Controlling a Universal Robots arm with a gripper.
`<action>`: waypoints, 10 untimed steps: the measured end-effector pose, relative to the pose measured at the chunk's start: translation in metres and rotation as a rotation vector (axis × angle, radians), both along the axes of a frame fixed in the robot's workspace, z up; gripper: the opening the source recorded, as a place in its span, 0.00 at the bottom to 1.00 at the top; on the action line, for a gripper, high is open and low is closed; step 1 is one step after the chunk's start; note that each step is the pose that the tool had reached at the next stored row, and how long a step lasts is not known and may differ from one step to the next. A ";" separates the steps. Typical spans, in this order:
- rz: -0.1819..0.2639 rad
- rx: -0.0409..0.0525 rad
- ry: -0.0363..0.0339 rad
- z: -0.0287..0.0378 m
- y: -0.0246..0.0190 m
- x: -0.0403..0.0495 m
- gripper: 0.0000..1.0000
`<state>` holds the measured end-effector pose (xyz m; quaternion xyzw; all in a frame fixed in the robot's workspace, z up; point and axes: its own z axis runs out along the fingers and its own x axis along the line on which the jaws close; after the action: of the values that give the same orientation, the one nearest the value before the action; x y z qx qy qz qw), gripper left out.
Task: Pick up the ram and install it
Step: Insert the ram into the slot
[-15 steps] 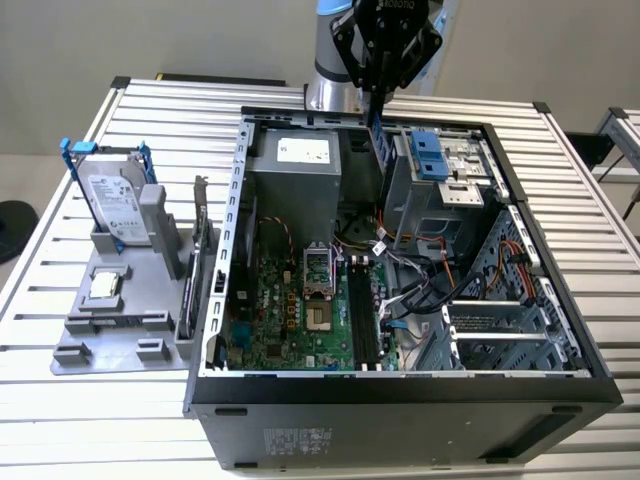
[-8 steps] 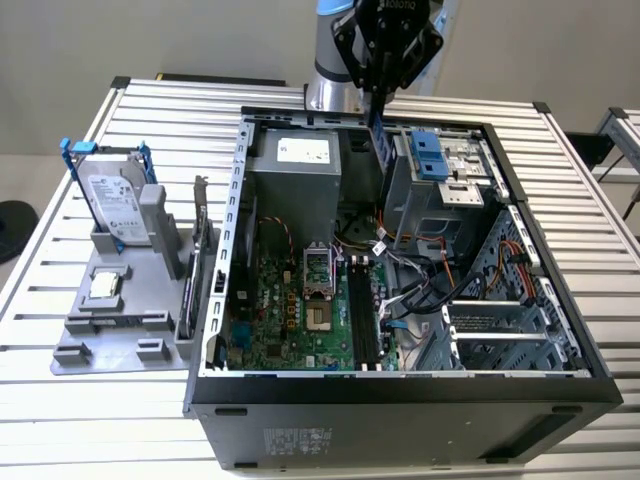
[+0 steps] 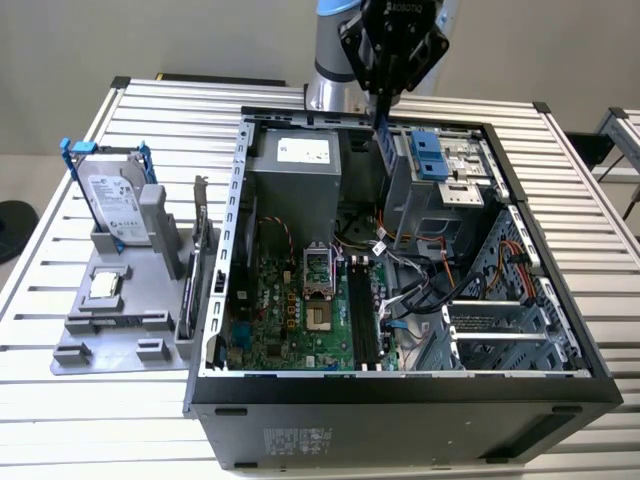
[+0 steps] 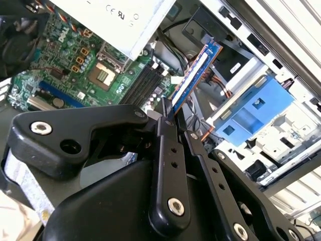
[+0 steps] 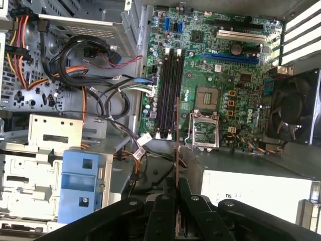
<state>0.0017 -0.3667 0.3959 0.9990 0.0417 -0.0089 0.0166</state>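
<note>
Black fingers [image 4: 166, 150] up close, clamped tight on one slim green-blue ram [image 4: 196, 73] stick! The second wrist view shows its flat face. The first wrist view catches it edge-on, a thin strip parallel to the black memory slots [image 5: 168, 95]. In the exterior view, one gripper [image 3: 382, 112] hangs at twelve o'clock of the open black computer case [image 3: 400, 425], with one silver hard drive [image 3: 110, 195] outside at nine.

One ram [image 4: 195, 75], one case [image 3: 400, 400], one drive [image 3: 112, 200]
</note>
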 end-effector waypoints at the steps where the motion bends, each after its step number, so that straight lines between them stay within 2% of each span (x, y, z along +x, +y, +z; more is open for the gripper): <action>1: 0.000 0.0000 0.0000 -0.0003 -0.0001 0.0010 0.00; 10: 0.000 0.0001 0.0000 -0.0037 -0.0015 0.0088 0.00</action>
<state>0.0105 -0.3681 0.3922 0.9990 0.0417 -0.0089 0.0166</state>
